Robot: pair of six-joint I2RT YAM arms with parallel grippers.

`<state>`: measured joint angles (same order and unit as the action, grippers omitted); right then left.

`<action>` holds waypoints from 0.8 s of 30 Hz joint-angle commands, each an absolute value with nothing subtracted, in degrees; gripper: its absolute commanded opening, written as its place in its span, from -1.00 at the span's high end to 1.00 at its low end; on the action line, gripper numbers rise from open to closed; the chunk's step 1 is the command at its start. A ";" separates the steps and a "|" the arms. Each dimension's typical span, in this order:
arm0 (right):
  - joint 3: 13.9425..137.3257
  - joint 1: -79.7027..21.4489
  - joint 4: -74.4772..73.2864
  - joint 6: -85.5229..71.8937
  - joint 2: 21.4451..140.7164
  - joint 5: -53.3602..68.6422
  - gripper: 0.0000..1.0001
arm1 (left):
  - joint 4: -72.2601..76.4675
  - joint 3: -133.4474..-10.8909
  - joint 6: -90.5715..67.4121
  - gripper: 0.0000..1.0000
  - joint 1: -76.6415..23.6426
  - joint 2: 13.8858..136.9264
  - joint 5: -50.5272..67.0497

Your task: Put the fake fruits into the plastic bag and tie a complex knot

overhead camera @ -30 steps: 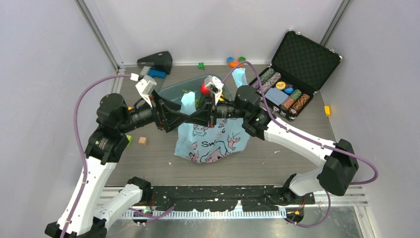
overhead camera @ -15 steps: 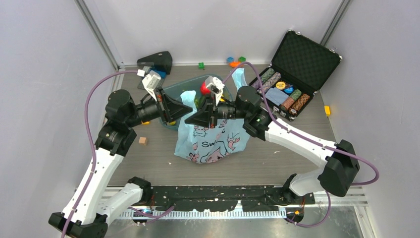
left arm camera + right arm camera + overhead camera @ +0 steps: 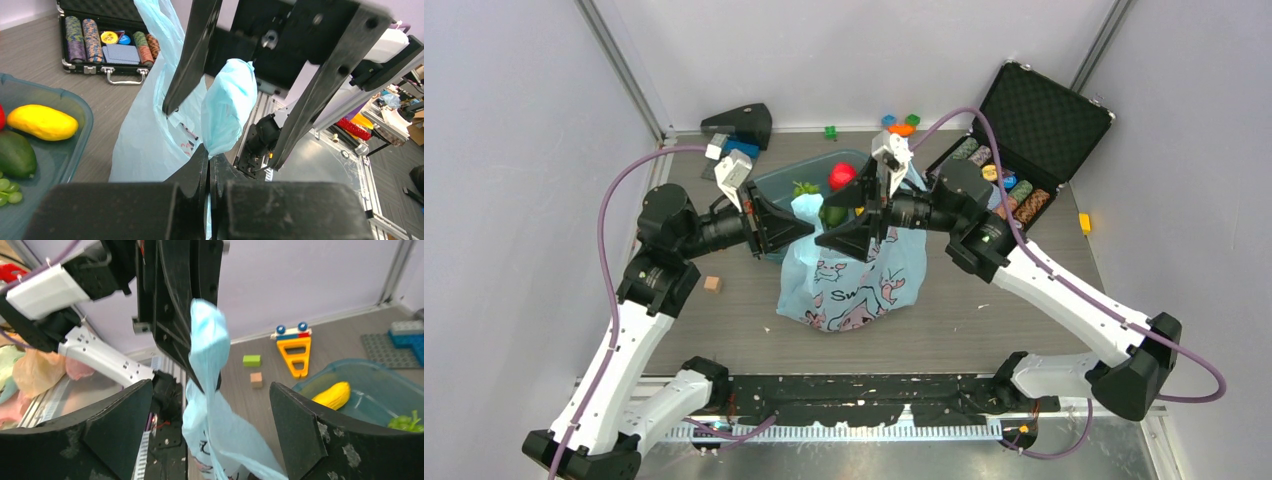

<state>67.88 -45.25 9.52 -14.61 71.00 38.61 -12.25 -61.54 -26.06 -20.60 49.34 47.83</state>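
Observation:
The light-blue plastic bag (image 3: 849, 285) stands on the table with one handle (image 3: 227, 105) pulled up. My left gripper (image 3: 808, 226) (image 3: 210, 156) is shut on that handle (image 3: 207, 340) just below its top. My right gripper (image 3: 824, 226) (image 3: 215, 415) is wide open, one finger on each side of the handle and touching nothing. Fake fruits lie in the clear blue tub (image 3: 776, 184): a red apple (image 3: 842, 176), a yellow one (image 3: 42, 121) (image 3: 332, 395), a dark green one (image 3: 15, 155) and green grapes (image 3: 405, 422). No knot is in view.
An open black case of poker chips (image 3: 1014, 150) (image 3: 107, 45) stands at the back right. Small toy blocks (image 3: 900, 123) lie along the back wall, a tan block (image 3: 712, 284) (image 3: 256, 380) lies left of the bag, and an orange toy (image 3: 292, 347) sits beyond it.
My left gripper closed on the bag handle. My right gripper let go of it, opened wide and drew back to the right, with its arm swinging right.

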 commanded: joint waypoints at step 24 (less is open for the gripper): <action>81.60 -48.78 5.99 -19.14 76.38 32.25 -0.01 | -8.87 -60.54 -23.69 1.00 -20.31 48.82 51.15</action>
